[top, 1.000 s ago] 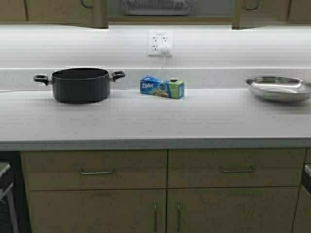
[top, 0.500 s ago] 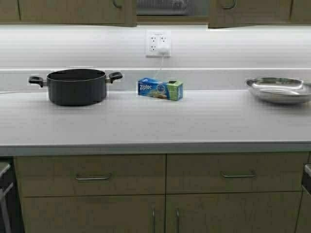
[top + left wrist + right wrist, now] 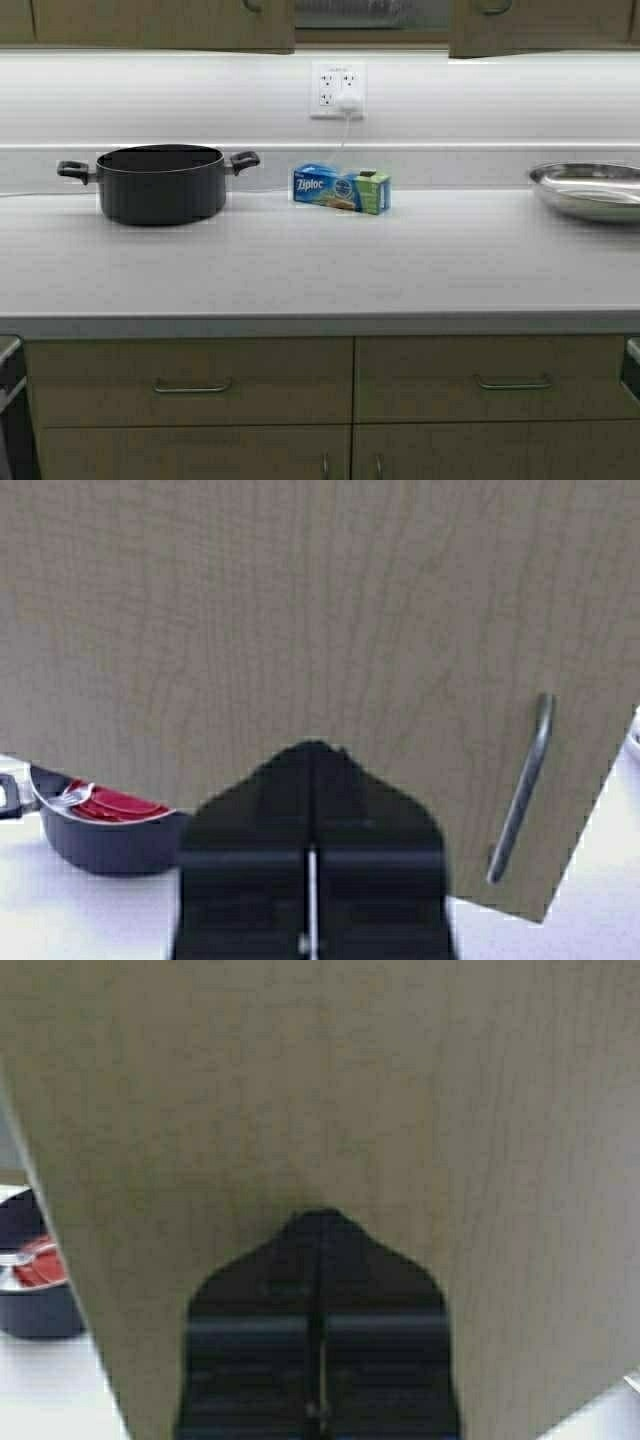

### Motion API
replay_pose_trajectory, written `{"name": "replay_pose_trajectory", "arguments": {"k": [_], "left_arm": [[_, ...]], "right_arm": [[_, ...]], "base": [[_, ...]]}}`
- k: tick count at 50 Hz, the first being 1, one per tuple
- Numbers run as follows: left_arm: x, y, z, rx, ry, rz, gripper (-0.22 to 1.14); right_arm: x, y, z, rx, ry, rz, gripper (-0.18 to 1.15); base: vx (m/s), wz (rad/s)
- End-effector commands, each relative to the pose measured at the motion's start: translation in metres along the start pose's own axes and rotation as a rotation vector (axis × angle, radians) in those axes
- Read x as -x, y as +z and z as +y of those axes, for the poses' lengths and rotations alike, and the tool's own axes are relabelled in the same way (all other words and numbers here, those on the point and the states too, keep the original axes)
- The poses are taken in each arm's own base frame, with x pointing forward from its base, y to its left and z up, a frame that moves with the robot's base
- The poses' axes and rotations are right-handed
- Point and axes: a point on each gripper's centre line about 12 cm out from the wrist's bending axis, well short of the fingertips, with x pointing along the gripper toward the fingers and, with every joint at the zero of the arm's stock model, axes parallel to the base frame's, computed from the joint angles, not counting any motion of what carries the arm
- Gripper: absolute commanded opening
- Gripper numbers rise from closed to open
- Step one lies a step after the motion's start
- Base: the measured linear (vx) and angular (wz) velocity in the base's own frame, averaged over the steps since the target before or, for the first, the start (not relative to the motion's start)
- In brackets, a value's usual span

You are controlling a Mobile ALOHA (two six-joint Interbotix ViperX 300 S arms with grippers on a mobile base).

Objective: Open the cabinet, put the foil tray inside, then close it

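Both grippers closed, holding nothing: left gripper (image 3: 312, 755) and right gripper (image 3: 320, 1222) each tip-on against a cabinet (image 3: 300, 610) door. Doors ajar at top above the counter (image 3: 320, 270). Tray not visible.

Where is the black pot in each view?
High view: black pot on the counter's left part, left of the Ziploc box.
Left wrist view: peeking under the cabinet door, beside the left claw.
Right wrist view: a sliver past the door's edge.
Shared landmark: the cabinet's olive-tan doors.
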Motion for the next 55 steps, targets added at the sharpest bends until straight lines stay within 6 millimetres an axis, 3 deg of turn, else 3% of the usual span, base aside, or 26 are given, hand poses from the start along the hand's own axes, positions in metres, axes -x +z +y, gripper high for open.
{"name": "replay_pose_trajectory", "arguments": {"k": [1, 4, 13, 21, 25, 34, 44, 55], "left_arm": [[-0.001, 0.008, -0.003, 0.004, -0.014, -0.029, 0.04], [0.001, 0.006, -0.007, 0.016, -0.027, -0.026, 0.04], [0.002, 0.010, -0.013, 0.013, -0.045, -0.037, 0.04], [0.002, 0.010, -0.025, 0.021, -0.085, -0.038, 0.04], [-0.005, 0.012, -0.030, 0.023, -0.102, -0.043, 0.04], [-0.026, 0.020, -0.042, 0.023, -0.127, -0.042, 0.04], [-0.069, 0.012, -0.046, 0.016, -0.124, 0.002, 0.04], [-0.059, 0.005, -0.045, 0.016, -0.125, 0.008, 0.04]], "right_arm": [[-0.022, 0.007, 0.000, 0.003, 0.003, -0.010, 0.07], [-0.017, 0.004, -0.001, 0.008, -0.004, -0.001, 0.07], [0.025, 0.000, 0.001, 0.008, 0.001, -0.014, 0.07], [0.066, -0.015, 0.013, 0.008, 0.031, -0.008, 0.07], [0.075, -0.023, 0.015, 0.008, 0.032, 0.007, 0.07], [0.084, -0.032, 0.016, 0.008, 0.026, 0.030, 0.07], [0.077, -0.030, 0.017, 0.008, 0.019, 0.042, 0.07], [0.079, -0.030, 0.018, 0.014, 0.013, 0.054, 0.07]], "base": [[0.12, -0.03], [0.13, -0.01], [0.17, 0.05], [0.18, 0.11], [0.18, 0.06], [0.15, 0.02], [0.12, 0.00], [0.05, 0.01]]}}
